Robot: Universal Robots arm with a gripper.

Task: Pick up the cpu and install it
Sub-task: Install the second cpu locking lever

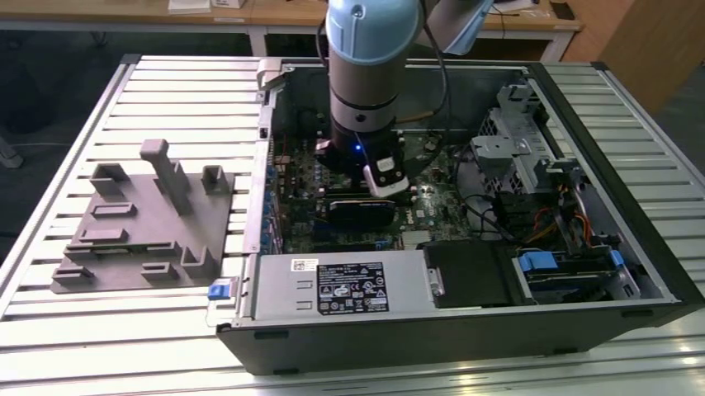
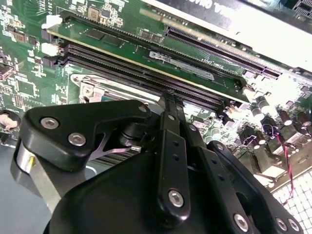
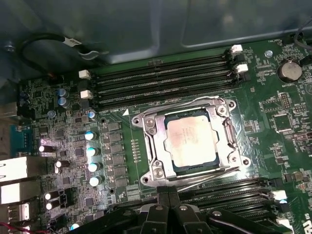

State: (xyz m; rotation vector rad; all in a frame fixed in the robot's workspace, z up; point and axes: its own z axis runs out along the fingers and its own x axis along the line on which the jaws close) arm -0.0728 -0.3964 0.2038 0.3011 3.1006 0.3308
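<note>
Hovering inside the computer case [image 1: 617,272], my claw [image 3: 168,197] has its fingers together, holding nothing. The cpu [image 3: 191,142] already lies seated in the motherboard socket [image 3: 146,146]; I judge installation nearly finished, socket unlatched.

In the exterior view my own arm [image 1: 369,74] runs off the picture's upper edge and covers the middle of the motherboard [image 1: 441,206], socket area included. In the second wrist view my gripper [image 2: 168,97] body hides the board's near part, but my fingertips can be made out. In the first wrist view the socket frame [image 3: 146,146] covers the rim of the cpu [image 3: 191,140].
</note>
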